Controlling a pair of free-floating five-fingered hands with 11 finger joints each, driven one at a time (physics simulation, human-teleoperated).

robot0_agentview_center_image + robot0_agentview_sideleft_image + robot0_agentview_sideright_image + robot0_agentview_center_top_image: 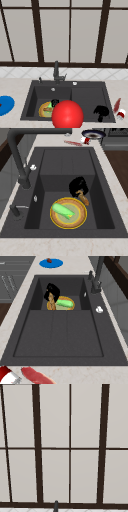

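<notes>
My left hand is low in the left basin of the dark sink, its fingers curled round a brown, stick-like piece of food. The same hand hangs over the front right edge of a yellow-rimmed plate, and the brown food points down at it. A green vegetable lies on the plate. My right hand floats over the front right corner of the sink, fingers relaxed, holding nothing. A big red ball is at the front edge of the sink.
A dark faucet stands behind the sink, under a window. A blue plate with a small dark red bit lies on the left counter. On the right counter are a red strip and a red-and-white can.
</notes>
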